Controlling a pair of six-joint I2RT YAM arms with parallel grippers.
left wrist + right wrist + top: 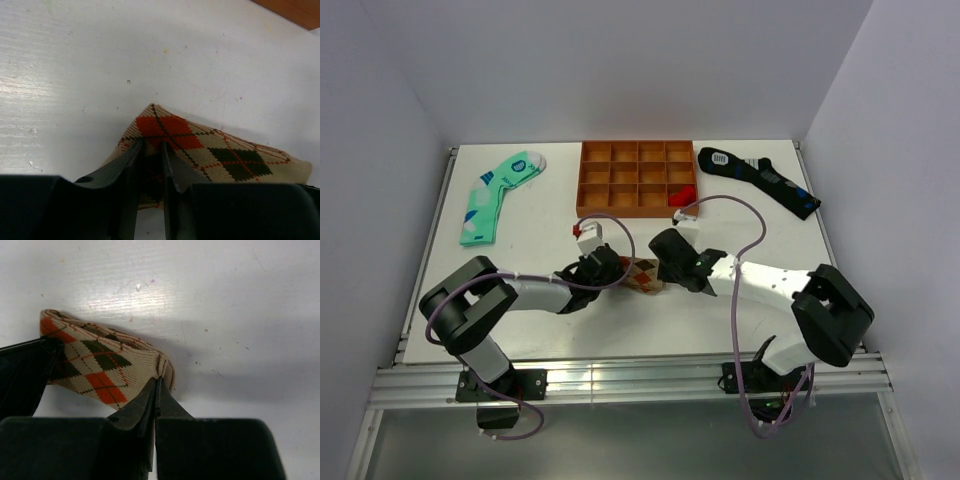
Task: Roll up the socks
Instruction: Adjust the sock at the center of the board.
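Note:
The tan argyle sock (644,276) lies folded into a short bundle on the white table between the two grippers. In the left wrist view the sock (210,150) shows orange and dark diamonds; my left gripper (150,150) is partly open around its near end, fabric filling the narrow gap. In the right wrist view the sock (100,367) lies to the left; my right gripper (156,382) is shut on the ribbed cuff edge. The left gripper (605,270) and right gripper (670,272) are at opposite ends.
An orange compartment tray (636,178) stands at the back centre with a red item in one cell. A mint-green sock (498,196) lies back left, a black sock with blue marks (758,178) back right. Cables loop over both arms.

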